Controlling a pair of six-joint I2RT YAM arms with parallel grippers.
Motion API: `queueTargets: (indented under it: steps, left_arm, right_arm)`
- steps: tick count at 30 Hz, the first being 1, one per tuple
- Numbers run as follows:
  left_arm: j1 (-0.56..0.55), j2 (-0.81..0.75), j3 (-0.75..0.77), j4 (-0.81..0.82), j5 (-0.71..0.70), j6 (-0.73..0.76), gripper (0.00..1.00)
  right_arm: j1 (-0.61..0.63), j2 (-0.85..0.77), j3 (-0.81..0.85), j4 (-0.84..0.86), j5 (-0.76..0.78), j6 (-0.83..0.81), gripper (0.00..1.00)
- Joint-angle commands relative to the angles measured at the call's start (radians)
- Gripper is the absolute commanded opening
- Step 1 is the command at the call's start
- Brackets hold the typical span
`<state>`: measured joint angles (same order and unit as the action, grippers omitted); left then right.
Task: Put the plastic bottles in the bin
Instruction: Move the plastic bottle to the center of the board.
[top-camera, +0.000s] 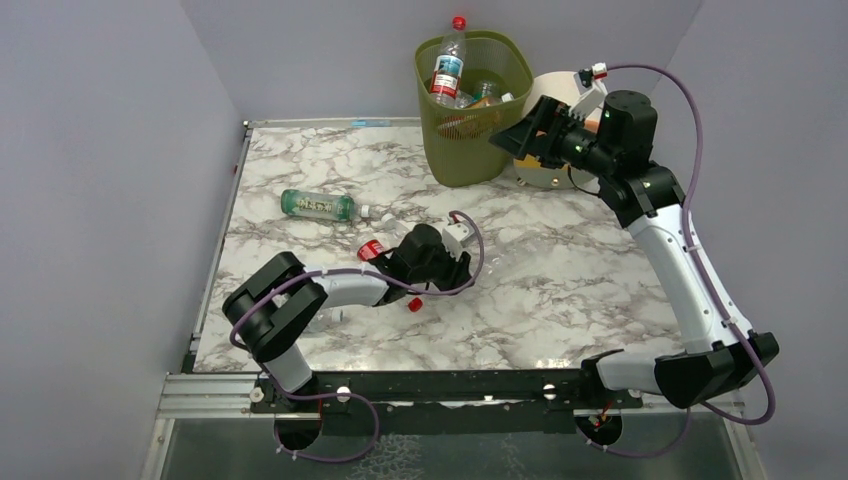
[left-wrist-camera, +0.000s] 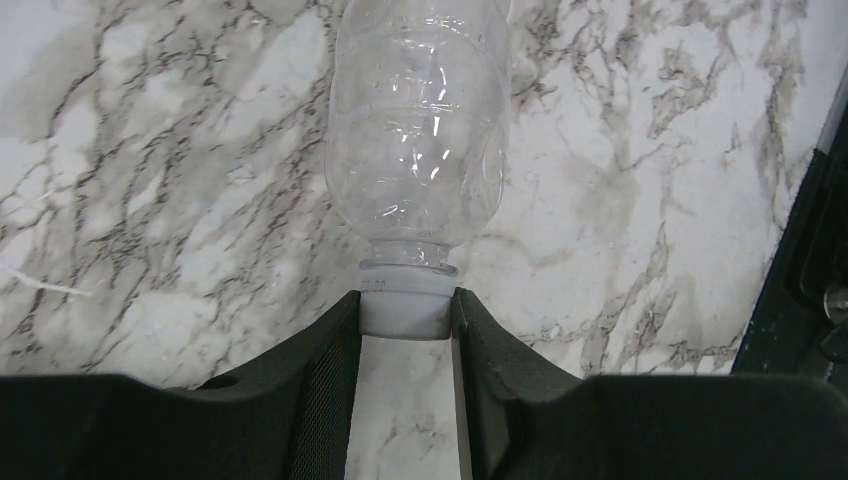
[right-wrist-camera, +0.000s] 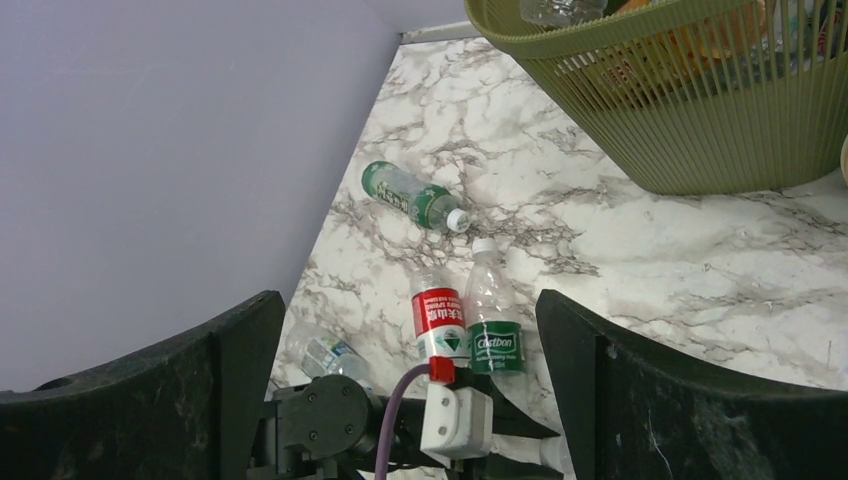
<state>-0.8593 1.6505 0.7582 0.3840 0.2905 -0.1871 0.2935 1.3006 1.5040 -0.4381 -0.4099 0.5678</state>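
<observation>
A white marble-patterned counter (top-camera: 570, 280) is spreading across the scene, grey veins running over it; a cream drum (top-camera: 553, 92) is sitting toward its far right, partly hidden; plain lavender walls (top-camera: 100, 150) are closing in left, far and right; a black rail (top-camera: 450, 385) is running along the near edge.

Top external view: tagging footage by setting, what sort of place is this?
Likely a robot test cell: plain walls around a marble-patterned table, left arm and right arm bolted to its rail.

The marble table (top-camera: 560, 290) bears a bin (top-camera: 470, 150) at the far edge, a green bottle (top-camera: 318, 206) lying far left, and a red-labelled bottle (top-camera: 372, 250) nearer.
</observation>
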Motion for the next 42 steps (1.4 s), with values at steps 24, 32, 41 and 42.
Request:
queueTargets:
  steps: [24, 32, 41, 42]
  left_arm:
    - [0.077, -0.043, 0.07, -0.075, -0.044, -0.037, 0.68]
    - [0.077, -0.141, 0.103, -0.123, -0.035, -0.053, 0.85]
    - [0.075, -0.315, 0.005, -0.144, -0.071, -0.099, 0.99]
    - [0.075, -0.337, -0.007, -0.148, -0.066, -0.109, 0.99]
  right_arm:
    - [0.001, -0.001, -0.024, 0.023, -0.007, -0.019, 0.99]
    - [0.001, -0.006, -0.013, 0.007, 0.008, -0.026, 1.0]
    - [0.001, -0.006, 0.025, -0.137, 0.214, -0.054, 0.99]
    - [0.0, -0.009, 0.02, -0.146, 0.239, -0.054, 0.99]
